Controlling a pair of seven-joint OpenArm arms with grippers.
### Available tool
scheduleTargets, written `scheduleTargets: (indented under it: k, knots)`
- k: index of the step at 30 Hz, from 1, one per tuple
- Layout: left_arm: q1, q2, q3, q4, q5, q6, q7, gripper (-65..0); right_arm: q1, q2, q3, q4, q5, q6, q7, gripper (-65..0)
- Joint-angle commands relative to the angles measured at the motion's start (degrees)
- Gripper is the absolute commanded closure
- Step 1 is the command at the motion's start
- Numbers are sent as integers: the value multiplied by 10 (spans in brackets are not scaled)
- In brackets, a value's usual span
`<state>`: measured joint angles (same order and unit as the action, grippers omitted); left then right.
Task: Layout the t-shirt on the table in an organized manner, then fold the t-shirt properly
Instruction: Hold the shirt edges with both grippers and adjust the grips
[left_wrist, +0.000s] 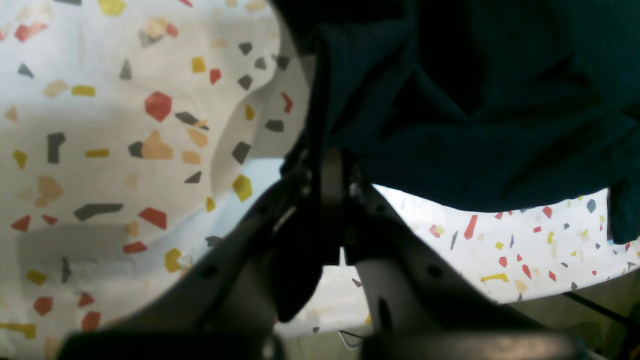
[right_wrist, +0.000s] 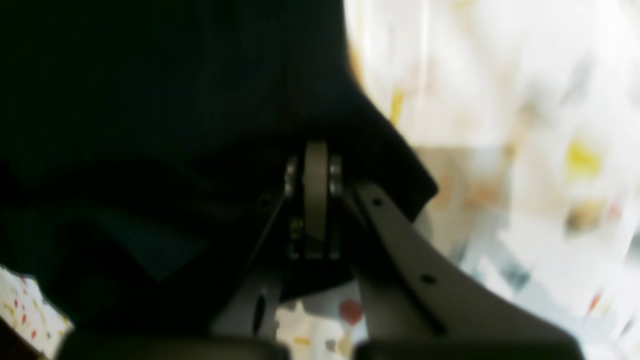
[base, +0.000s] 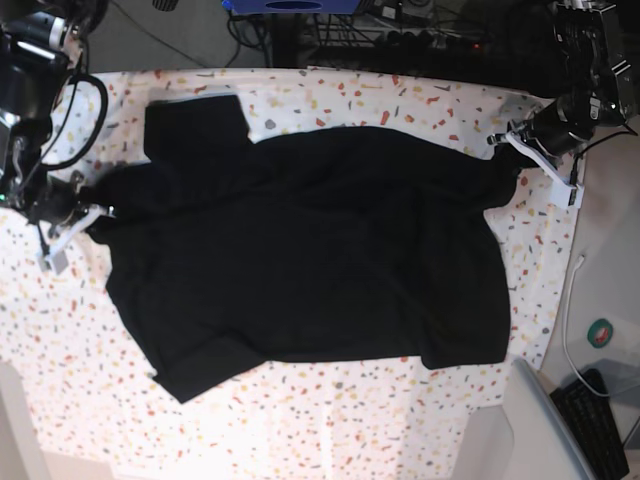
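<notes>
my left claw (base: 508, 148) clenched on the t-shirt (base: 300, 250) hem, my right claw (base: 92, 222) clamped on its opposite edge, shirt stretched between them, flat on the table (base: 300, 430)

Speckled table (base: 300, 430); black t-shirt (base: 300, 260) spread on it.

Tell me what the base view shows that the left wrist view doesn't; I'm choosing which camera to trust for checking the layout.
Only the base view shows the whole t-shirt spread over the table, with the right gripper shut on one edge and the left gripper shut on the opposite edge. Only the left wrist view shows up close a lifted fold of the shirt hanging above the speckled table. Both show the black shirt, the speckled table and the left gripper.
</notes>
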<state>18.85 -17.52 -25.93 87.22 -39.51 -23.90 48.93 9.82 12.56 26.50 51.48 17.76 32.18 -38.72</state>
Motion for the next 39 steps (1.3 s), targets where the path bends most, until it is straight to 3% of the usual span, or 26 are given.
scheduleTargets:
  k: [1, 7, 13, 17, 21, 22, 25, 27, 28, 33, 39]
  knots:
    - [-14, -11, -6, 4, -8, -1, -10, 0, 38, 6, -1, -24, -28, -5, 10, 0]
    - [-79, -8, -1, -21, 49, -1, -6, 0, 184, 6, -1, -169, -152, -5, 98, 0]
    - [-83, 3, -1, -21, 54, -1, -6, 0, 217, 11, -1, -118, -189, -1, 120, 0]
    - [-72, 2, -2, -21, 57, -1, -6, 0, 162, 7, 5, 76, -177, -1, -8, 0]
    - [-66, 0, -7, -21, 55, -1, -6, 0, 42, -11, 24, 303, -72, 2, -171, 0]
    - [-66, 0, -7, -21, 55, -1, -6, 0, 16, -17, 40, 328, -41, 2, -193, -42]
    - [-66, 0, -7, -21, 55, -1, -6, 0, -40, -29, 80, 351, 39, 2, -227, -335]
    - [-66, 1, -7, -21, 55, -1, -6, 0, -73, -30, 88, 339, 81, 2, -220, -500]
    - [-66, 1, -7, -21, 55, -1, -6, 0, -87, -30, 85, 325, 97, 2, -207, -543]
    - [-68, 1, -2, -21, 54, -1, -6, 0, -90, -28, 84, 221, 109, 3, -142, -510]
    - [-66, 1, -2, -21, 54, -1, -6, 0, -25, -27, 84, 108, 109, 4, -130, -513]
